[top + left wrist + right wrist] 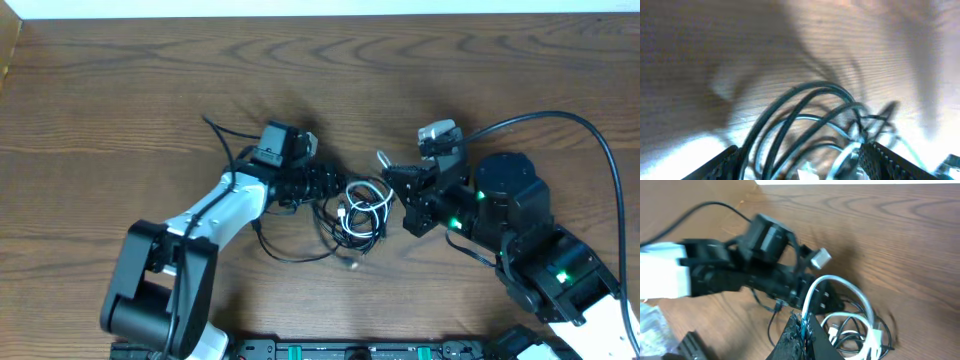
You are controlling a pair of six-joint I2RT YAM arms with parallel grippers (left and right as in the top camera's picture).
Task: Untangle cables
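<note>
The cables lie in one tangle [358, 212] at the middle of the table between my two grippers. A white cable [366, 194] loops over black cables [335, 228], and one black strand [290, 256] trails toward the front left. My left gripper [328, 186] is at the tangle's left edge. In the left wrist view this gripper [800, 147] is open, with dark cable loops [805, 107] arching between its fingers [885, 160]. My right gripper [392, 180] is at the tangle's right edge. It [804, 319] is shut on the white cable [840, 282], which rises in an arc from its tips.
The left arm's black body [765, 245] is to the left of the right gripper. A thick black wire [560, 120] arcs over the right arm. The table's far edge [320, 14] runs along the top, and the arm bases [330, 350] are at the front.
</note>
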